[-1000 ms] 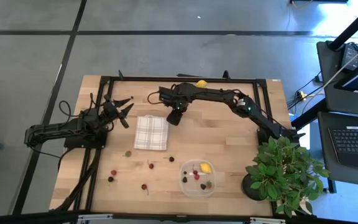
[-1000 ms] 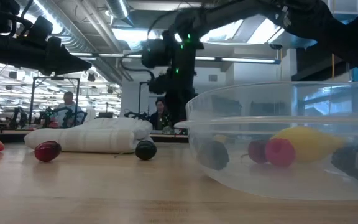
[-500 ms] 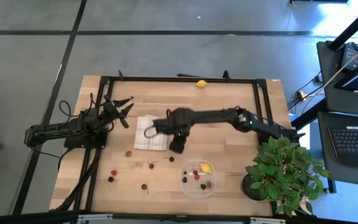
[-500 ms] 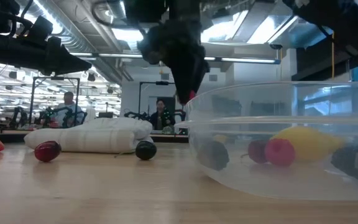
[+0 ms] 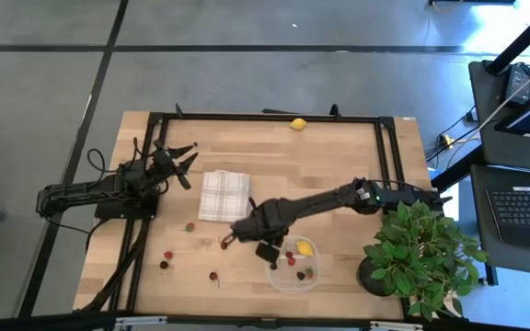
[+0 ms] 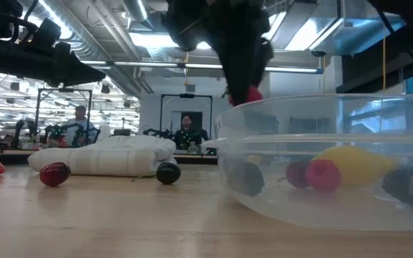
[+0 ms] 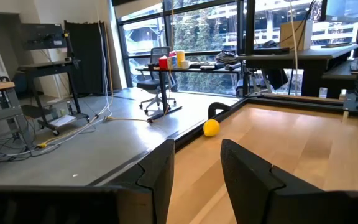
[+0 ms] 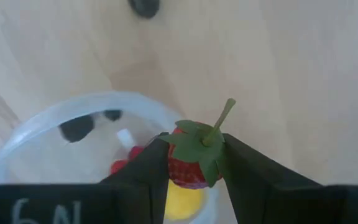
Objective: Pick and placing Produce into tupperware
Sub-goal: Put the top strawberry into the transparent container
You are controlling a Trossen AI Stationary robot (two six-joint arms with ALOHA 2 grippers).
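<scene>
The right arm's fingers (image 8: pixel 191 163), clamped on a strawberry (image 8: pixel 188 163) above the tupperware (image 5: pixel 293 276) rim, must next release it (left fingers (image 7: pixel 194 165) idle, parted, empty)

overhead, table-level, 2 wrist cams

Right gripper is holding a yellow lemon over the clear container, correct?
Not quite. The right gripper is over the clear container, but it holds a red strawberry with a green leafy cap, not a lemon. The right wrist view shows it.
</scene>
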